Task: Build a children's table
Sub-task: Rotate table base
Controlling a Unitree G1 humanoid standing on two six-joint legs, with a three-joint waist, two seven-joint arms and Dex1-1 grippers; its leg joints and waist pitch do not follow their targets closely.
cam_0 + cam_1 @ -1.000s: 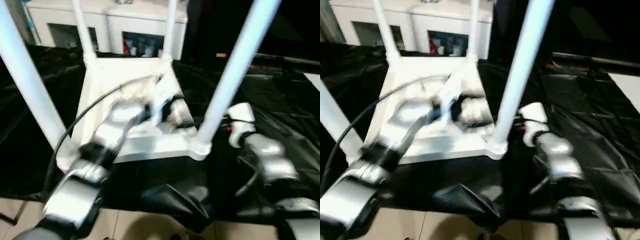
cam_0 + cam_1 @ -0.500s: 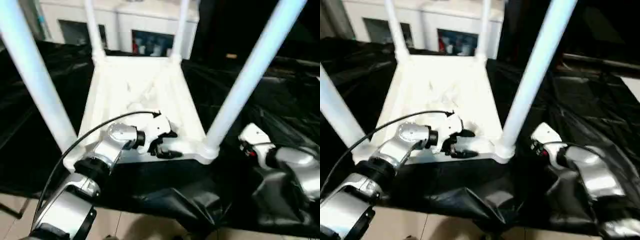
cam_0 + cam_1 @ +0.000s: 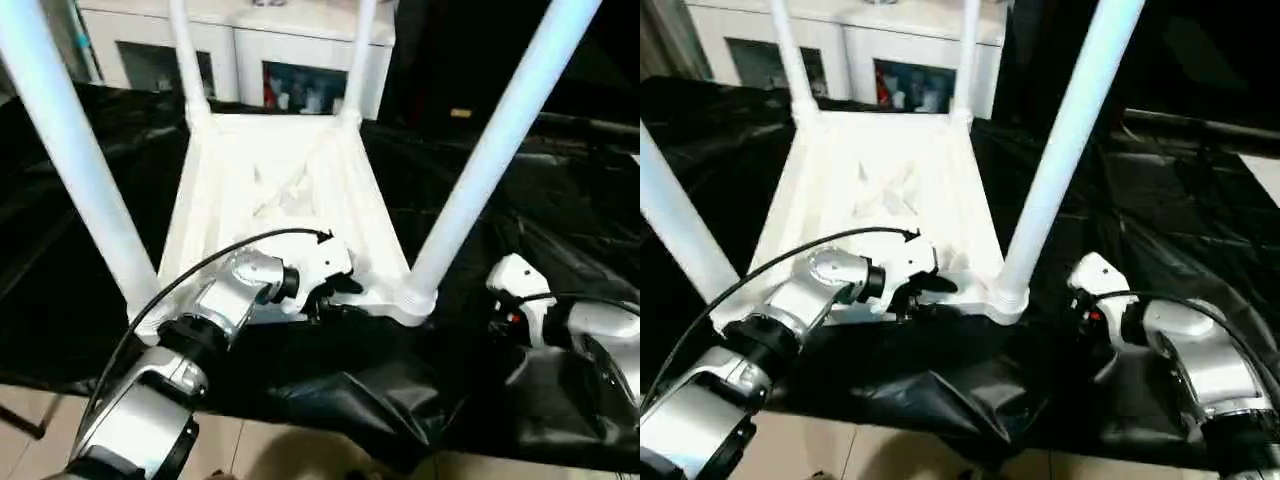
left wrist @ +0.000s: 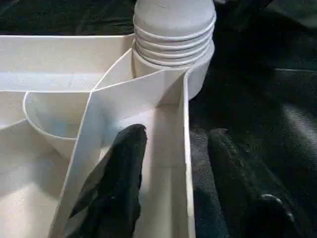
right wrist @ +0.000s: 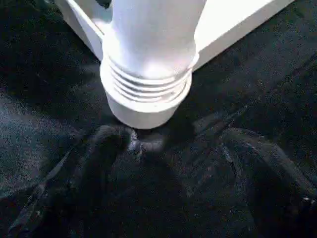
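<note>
On the black-draped work table [image 3: 560, 210], seen from the head, the all-white plastic children's table [image 3: 280, 190] lies upside down, four tapered tube legs up, presumably so they could be seated in the sockets. The left gripper [image 3: 330, 297] straddles its near rim. In the left wrist view its fingers [image 4: 116, 183] are spread, one inside the rim, one outside, likely to steady it. In the right wrist view the right gripper [image 5: 183, 168] is spread wide just before the near right leg [image 5: 148, 44], holding nothing.

No readable text (labels or numbers) anywhere.
</note>
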